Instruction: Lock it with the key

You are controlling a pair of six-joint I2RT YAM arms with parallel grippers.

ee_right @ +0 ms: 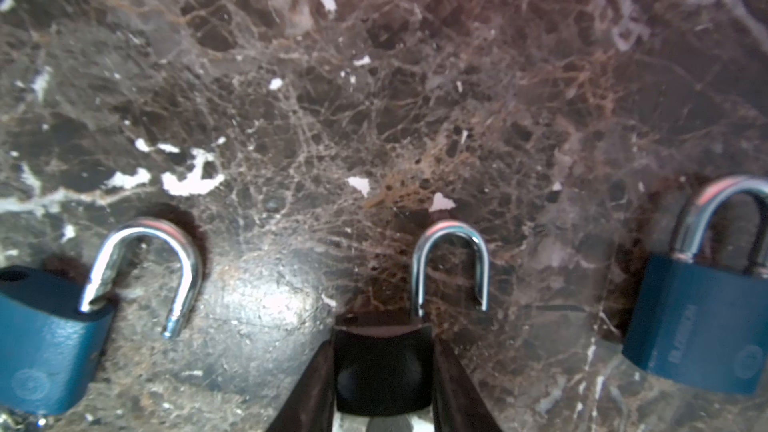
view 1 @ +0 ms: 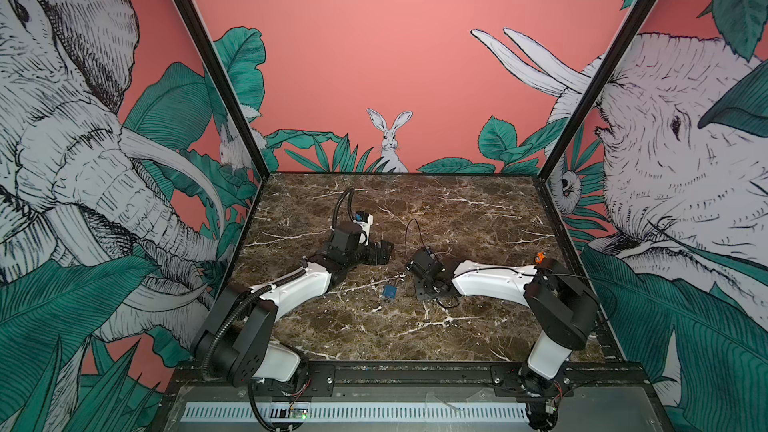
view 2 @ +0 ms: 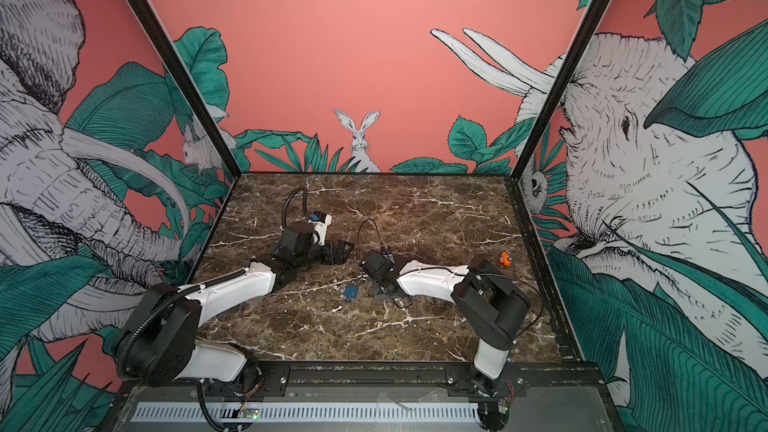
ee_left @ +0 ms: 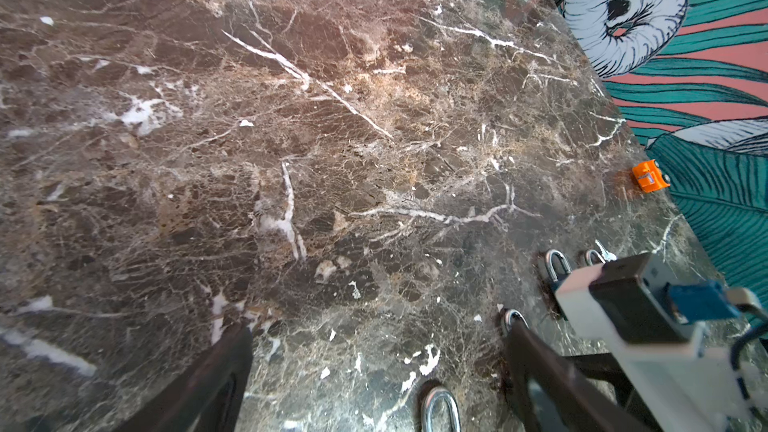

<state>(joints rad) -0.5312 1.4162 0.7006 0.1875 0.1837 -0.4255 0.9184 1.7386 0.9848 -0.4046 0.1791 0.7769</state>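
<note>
In the right wrist view my right gripper (ee_right: 382,338) is shut on the dark body of a padlock (ee_right: 382,372), whose silver shackle (ee_right: 451,268) stands open. To one side lies a blue padlock (ee_right: 45,338) with its shackle swung open. On the other side is another blue padlock (ee_right: 698,326) with its shackle closed. In both top views one blue padlock (view 1: 390,291) (view 2: 351,291) shows on the marble. My left gripper (ee_left: 378,367) (view 1: 381,252) is open well above the table, with a shackle (ee_left: 440,409) lying between its fingers. I cannot make out the key.
A small orange object (view 1: 540,256) (ee_left: 648,176) sits near the right wall. A thin black cable (view 1: 415,234) loops up from the right wrist. The brown marble tabletop (view 1: 457,210) is walled on three sides, and both arms lie low across its middle.
</note>
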